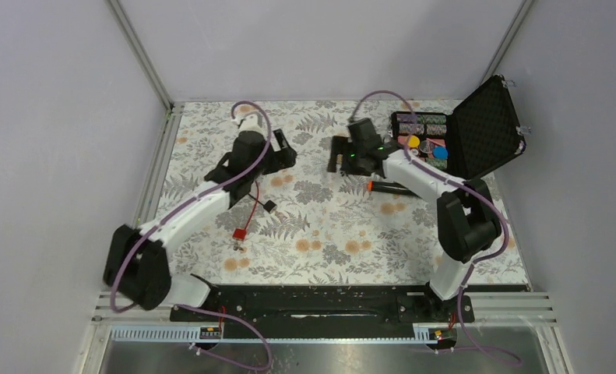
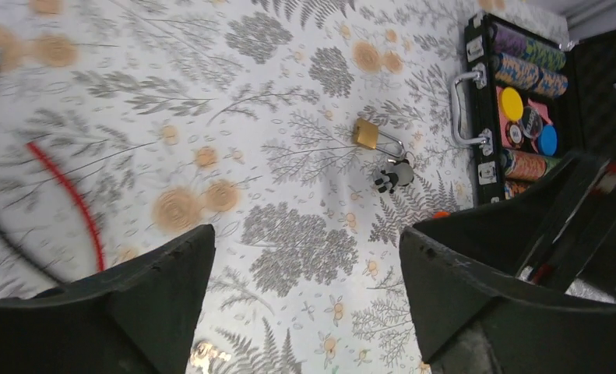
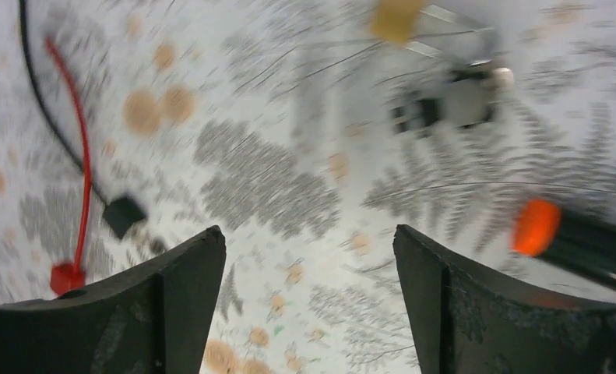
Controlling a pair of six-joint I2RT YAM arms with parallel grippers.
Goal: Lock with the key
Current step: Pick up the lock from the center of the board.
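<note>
The key (image 2: 395, 174), a small grey cluster, lies on the patterned table (image 2: 289, 62) next to a brass padlock (image 2: 364, 133). Both lie ahead of my left gripper (image 2: 306, 234), which is open, empty and well short of them. In the right wrist view the key (image 3: 445, 105) and padlock (image 3: 398, 17) are blurred, beyond my right gripper (image 3: 308, 230), which is open and empty above the table. In the top view the left gripper (image 1: 287, 150) and right gripper (image 1: 337, 156) face each other at mid-table. I cannot make out the key there.
An open black case (image 1: 487, 125) with coloured chips stands at the back right, its handle (image 2: 468, 109) towards the padlock. A black marker with an orange tip (image 1: 384, 187) lies by the right arm. A red wire loop with a red block (image 1: 240, 232) and a black block (image 1: 269, 206) lie near the left arm.
</note>
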